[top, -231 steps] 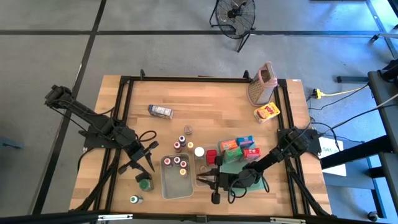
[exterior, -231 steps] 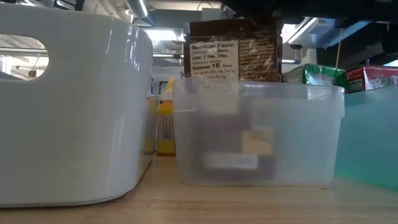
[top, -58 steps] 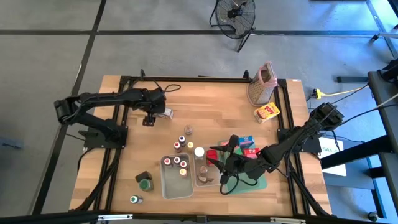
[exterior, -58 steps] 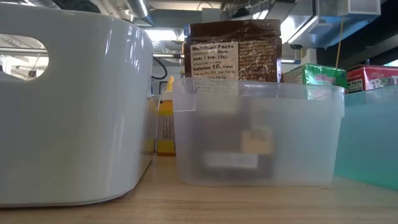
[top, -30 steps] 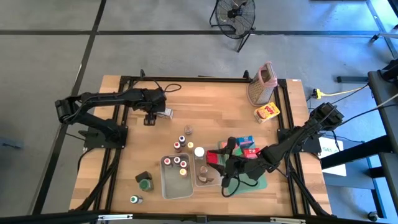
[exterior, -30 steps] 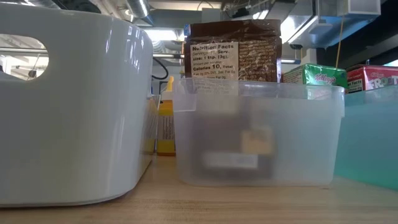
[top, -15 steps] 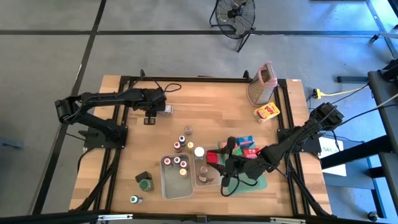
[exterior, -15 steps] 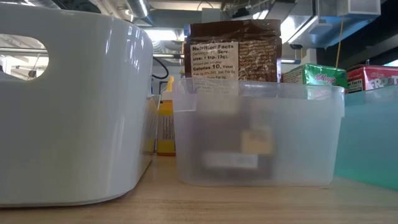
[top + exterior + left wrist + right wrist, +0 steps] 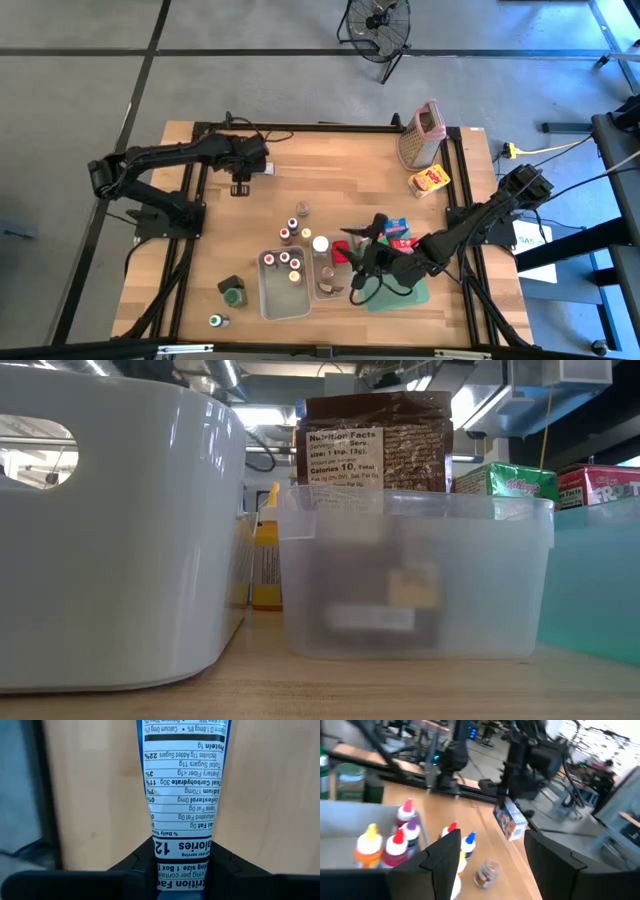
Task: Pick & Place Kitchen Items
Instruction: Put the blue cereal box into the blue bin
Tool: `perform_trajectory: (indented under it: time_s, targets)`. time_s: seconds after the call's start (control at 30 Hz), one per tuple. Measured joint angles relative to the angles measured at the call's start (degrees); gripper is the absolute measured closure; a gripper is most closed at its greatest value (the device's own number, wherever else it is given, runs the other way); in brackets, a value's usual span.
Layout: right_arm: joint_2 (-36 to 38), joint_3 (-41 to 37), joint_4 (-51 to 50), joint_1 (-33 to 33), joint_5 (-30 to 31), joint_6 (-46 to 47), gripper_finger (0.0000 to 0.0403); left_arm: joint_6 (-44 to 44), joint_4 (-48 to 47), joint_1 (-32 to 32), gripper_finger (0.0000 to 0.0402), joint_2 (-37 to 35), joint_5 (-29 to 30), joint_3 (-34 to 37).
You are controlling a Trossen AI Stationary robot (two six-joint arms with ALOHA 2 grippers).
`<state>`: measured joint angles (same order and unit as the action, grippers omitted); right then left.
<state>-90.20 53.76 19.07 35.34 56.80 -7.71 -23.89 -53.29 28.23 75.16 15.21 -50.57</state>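
My left gripper (image 9: 248, 172) is near the table's far left and is shut on a small blue carton (image 9: 182, 795) whose white nutrition panel faces the wrist camera. The right wrist view shows this carton (image 9: 510, 822) in the air above the wood. My right gripper (image 9: 362, 228) hovers open and empty over the cartons (image 9: 395, 235) on the green tray, its fingers (image 9: 440, 855) partly spread. Small capped jars (image 9: 285, 265) stand in the white tub, and a few more (image 9: 300, 210) stand on the wood beside it. My left gripper pinches the blue carton between its two fingers (image 9: 145, 862) at one end of its printed panel (image 9: 182, 851). The carton's length runs straight out from between the fingers. It is lifted clear of the table, as the right wrist view shows.
A metal grater with a pink top (image 9: 420, 135) stands at the far right, with a yellow-red carton (image 9: 430, 180) beside it. Two green-capped jars (image 9: 233, 295) sit near the front left. A clear tub (image 9: 415, 575) and the white tub (image 9: 110, 530) fill the low view.
My left gripper has moved a long way toward the table's far edge to the blue carton, which was lying on the wood and is now lifted clear. My right gripper has opened partway over the tray's cartons.
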Motion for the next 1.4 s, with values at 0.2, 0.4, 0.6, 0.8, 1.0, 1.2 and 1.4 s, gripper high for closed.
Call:
perform_trajectory:
  time_s: [0.2, 0.4, 0.6, 0.8, 1.0, 1.2, 1.4]
  targets:
    - [3.1, 0.1, -2.5, -2.1, -2.8, 7.5, 0.0155, 2.8, -10.0, -3.0, 0.03, 0.0, 1.7, -9.2]
    - [3.6, 1.6, -5.5, -4.9, -5.3, 8.6, 0.0104, 6.0, -16.6, -9.6, 0.0301, -0.1, 1.7, -17.0]
    - [3.6, 9.2, -16.6, -8.3, -12.1, 8.7, 0.0085, 8.8, -16.8, -18.1, 0.0301, 0.0, -2.3, -22.5]
    - [3.6, 16.7, -23.1, -10.9, -19.1, 9.1, 0.0084, 9.9, -13.4, -24.7, 0.0301, 0.3, -2.9, -23.6]
    - [3.6, 22.0, -30.3, -15.2, -27.2, 11.8, 0.0084, 9.9, -8.0, -29.3, 0.0301, 3.4, -1.5, -23.6]
    - [3.4, 22.2, -31.0, -17.4, -30.5, 11.8, 0.0084, 9.7, -5.4, -31.5, 0.0301, 5.5, 0.6, -23.6]
    - [0.3, 22.2, -28.0, -20.2, -32.9, 5.9, 0.0084, 10.5, -3.4, -31.6, 0.0301, 5.9, -0.1, -26.6]
